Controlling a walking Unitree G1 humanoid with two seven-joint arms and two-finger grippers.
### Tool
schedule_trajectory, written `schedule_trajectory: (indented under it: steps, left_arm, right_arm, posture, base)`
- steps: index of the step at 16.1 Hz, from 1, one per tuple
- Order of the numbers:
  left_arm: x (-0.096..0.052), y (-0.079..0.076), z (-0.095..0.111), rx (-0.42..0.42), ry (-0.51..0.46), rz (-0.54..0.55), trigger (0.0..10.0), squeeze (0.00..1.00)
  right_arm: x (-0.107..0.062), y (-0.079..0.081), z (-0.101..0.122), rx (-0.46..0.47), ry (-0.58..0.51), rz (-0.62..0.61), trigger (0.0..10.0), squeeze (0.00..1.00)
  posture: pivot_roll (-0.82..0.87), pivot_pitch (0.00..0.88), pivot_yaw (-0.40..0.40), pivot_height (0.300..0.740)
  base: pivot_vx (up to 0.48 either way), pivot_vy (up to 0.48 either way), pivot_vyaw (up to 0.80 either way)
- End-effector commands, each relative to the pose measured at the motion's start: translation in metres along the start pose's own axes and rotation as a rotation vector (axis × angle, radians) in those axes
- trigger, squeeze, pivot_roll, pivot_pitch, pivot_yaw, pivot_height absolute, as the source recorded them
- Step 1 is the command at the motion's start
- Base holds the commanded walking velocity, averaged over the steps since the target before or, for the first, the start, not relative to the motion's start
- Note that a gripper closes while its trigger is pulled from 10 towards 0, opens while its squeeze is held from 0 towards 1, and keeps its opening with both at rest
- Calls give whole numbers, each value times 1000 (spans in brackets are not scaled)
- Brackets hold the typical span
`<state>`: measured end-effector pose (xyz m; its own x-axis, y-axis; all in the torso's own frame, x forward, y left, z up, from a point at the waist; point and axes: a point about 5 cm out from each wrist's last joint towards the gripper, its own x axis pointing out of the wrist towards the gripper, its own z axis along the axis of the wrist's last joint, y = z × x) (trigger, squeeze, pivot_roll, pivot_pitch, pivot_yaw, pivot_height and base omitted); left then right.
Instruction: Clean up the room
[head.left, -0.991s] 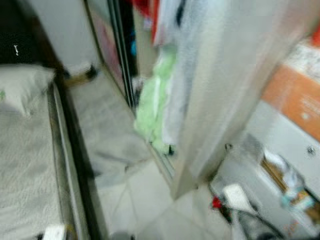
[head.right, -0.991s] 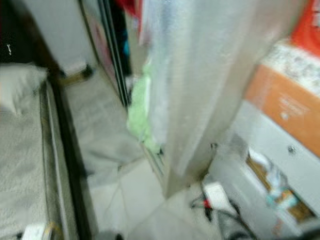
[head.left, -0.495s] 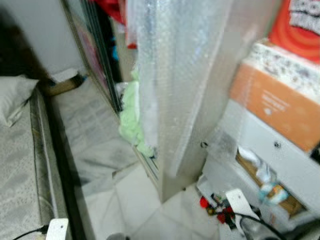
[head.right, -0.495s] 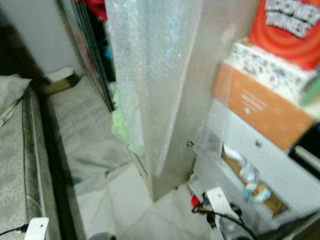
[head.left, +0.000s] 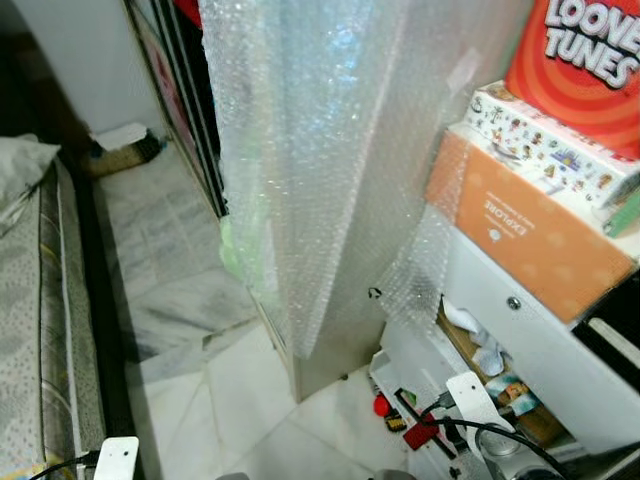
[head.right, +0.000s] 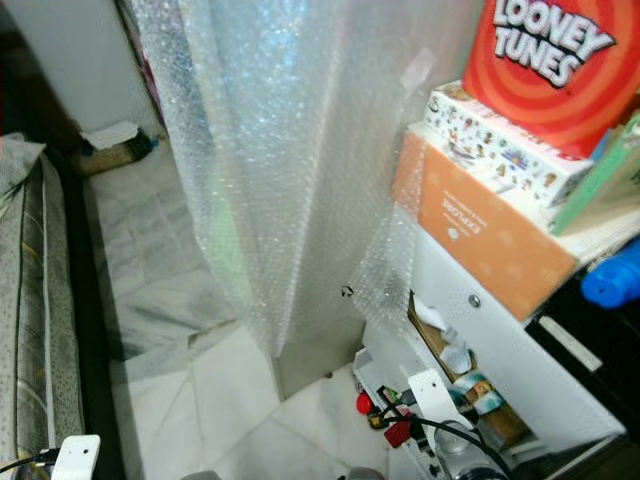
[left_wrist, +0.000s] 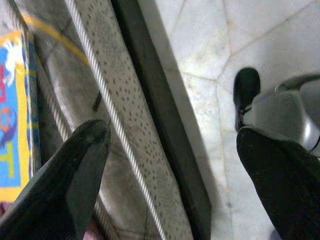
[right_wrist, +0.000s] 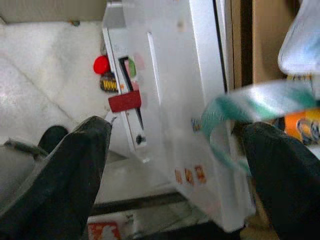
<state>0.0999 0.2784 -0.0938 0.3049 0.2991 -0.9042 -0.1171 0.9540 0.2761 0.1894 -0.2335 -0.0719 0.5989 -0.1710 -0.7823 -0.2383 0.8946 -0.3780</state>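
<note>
Currently, view: has panned rightward since a second ago and sharpened; the walk is likely ending.
Left gripper (left_wrist: 170, 165): fingers spread, empty, over mattress edge (left_wrist: 117, 120).
Right gripper (right_wrist: 175, 165): fingers spread, empty, above open drawer (head.left: 480, 365), lower right.
Clutter: Looney Tunes box (head.left: 580, 60) upper right.

head eyes: down, shared floor (head.left: 230, 400) | wrists: close, over bed edge (left_wrist: 120, 130), perhaps drawer (right_wrist: 170, 100)
</note>
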Motion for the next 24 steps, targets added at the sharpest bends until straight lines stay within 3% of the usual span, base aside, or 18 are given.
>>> schedule_trajectory:
  steps: [1, 6, 9, 10, 11, 12, 15, 17, 19, 20, 21, 22, 24]
  left_arm:
    - [0, 6, -2, 20, 11, 12, 10000, 0]
    - [0, 6, 3, -1, -45, 38, 10000, 0]
    - [-1, 7, 6, -79, -100, 98, 10000, 0]
    - [-1, 12, 19, -133, -149, 114, 10000, 0]
    - [-8, 33, 82, -152, -317, 130, 10000, 0]
    - [-16, 38, 108, -154, -397, 112, 10000, 0]
    - [-30, 26, 115, -136, -469, 57, 10000, 0]
    - [-43, 15, 121, -61, -555, 39, 10000, 0]
    - [-54, 9, 120, -62, -567, 47, 10000, 0]
    - [-70, 6, 120, -59, -608, 44, 10000, 0]
    - [-76, 5, 120, -63, -619, 39, 10000, 0]
    - [-101, -1, 124, -23, -686, 14, 10000, 0]
    - [-132, -7, 140, -3, -813, 6, 10000, 0]
  right_arm:
    - [0, 2, 5, 4, -34, 8, 10000, 0]
    - [3, -32, 44, 144, -192, -27, 10000, 0]
    - [0, -53, 74, 222, -345, -23, 10000, 0]
    - [-3, -61, 86, 239, -414, -19, 10000, 0]
    - [-8, -65, 94, 247, -479, -9, 10000, 0]
    - [-11, -63, 95, 251, -506, 1, 10000, 0]
    - [-21, -51, 81, 284, -483, 58, 10000, 0]
    - [-43, -39, 66, 307, -479, 107, 10000, 0]
    - [-70, -31, 63, 261, -527, 128, 10000, 0]
    - [-93, -28, 65, 234, -591, 132, 10000, 0]
    - [-99, -27, 66, 228, -604, 133, 10000, 0]
    - [-119, -26, 71, 210, -655, 123, 10000, 0]
    - [-139, -31, 87, 228, -719, 87, 10000, 0]
  posture:
    - [-55, 20, -12, 740]
    - [-53, 13, -10, 740]
    - [-53, 14, -6, 740]
    - [-53, 14, -6, 740]
    - [-51, 16, -6, 740]
    - [-48, 17, -8, 740]
    - [-41, 28, -9, 740]
    - [-43, 33, -9, 740]
    - [-50, 41, -4, 740]
    - [-55, 48, -1, 740]
    - [-54, 49, -1, 740]
    - [-53, 56, 2, 740]
    - [-56, 60, 3, 740]
  base:
    - [0, 0, 0]
    - [0, 0, 0]
    - [0, 0, 0]
    - [0, 0, 0]
    - [0, 0, 0]
    - [0, 0, 0]
    - [0, 0, 0]
    - [0, 0, 0]
    - [0, 0, 0]
    - [0, 0, 0]
    - [0, 0, 0]
    - [0, 0, 0]
    - [0, 0, 0]
